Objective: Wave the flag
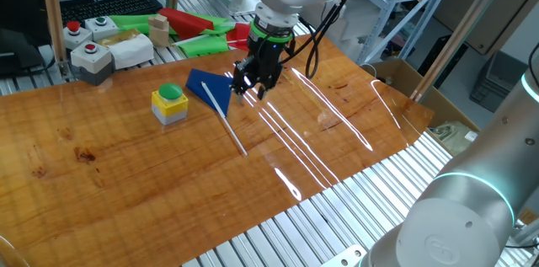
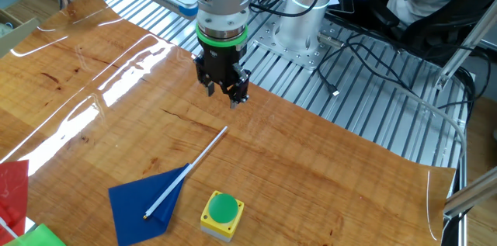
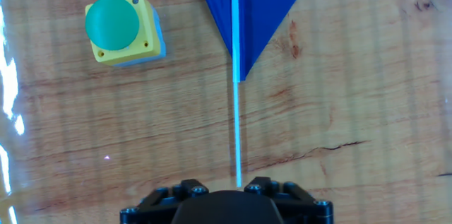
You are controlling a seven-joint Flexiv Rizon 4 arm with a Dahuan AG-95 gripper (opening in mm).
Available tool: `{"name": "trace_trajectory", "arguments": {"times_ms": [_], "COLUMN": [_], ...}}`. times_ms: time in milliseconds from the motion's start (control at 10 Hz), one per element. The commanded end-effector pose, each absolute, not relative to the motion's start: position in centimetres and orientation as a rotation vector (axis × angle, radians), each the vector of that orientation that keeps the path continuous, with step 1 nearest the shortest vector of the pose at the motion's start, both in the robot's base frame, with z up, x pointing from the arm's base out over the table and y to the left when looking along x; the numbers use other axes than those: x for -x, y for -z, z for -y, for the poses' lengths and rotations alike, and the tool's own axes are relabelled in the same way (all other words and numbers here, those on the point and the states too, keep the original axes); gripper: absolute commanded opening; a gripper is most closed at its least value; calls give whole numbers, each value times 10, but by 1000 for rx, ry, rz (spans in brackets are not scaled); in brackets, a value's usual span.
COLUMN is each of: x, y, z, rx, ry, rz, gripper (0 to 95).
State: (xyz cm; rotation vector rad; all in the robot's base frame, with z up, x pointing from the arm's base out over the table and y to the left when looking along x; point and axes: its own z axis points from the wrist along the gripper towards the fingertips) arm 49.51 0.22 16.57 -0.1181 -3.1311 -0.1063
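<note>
The flag lies flat on the wooden table: dark-blue cloth (image 1: 210, 88) with a thin white stick (image 1: 234, 132) pointing toward the front. It also shows in the other fixed view (image 2: 144, 203) and at the top of the hand view (image 3: 258, 5). My gripper (image 1: 251, 90) hovers above the table just beyond the bare end of the stick (image 2: 210, 143), not touching it. In the hand view the stick (image 3: 237, 125) runs down to the gap between the gripper's (image 3: 226, 189) two finger bases. The jaws look open and empty.
A yellow button box with a green button (image 1: 170, 103) stands left of the flag (image 3: 121, 30). Grey button boxes (image 1: 91, 61) and red and green flat pieces (image 1: 198, 27) lie at the back. A cardboard box (image 1: 400, 77) sits off the table's right edge.
</note>
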Motion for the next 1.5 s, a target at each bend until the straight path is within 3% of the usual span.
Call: {"name": "trace_trajectory", "arguments": {"times_ms": [100,1000,1100,1300,1400,1500], "x": [-496,-501,-503,-506,-507,-509], "y": [-164,-136,-129,-115,-110,-103], "z": [-3,-12,-13,-16,-16,-15], "rx": [115,129,136,157,161,161], "ry": [108,97,92,77,75,74], "rz": [3133,3133,3134,3138,3139,3141], "gripper": [0,0,190,190,380,380]}}
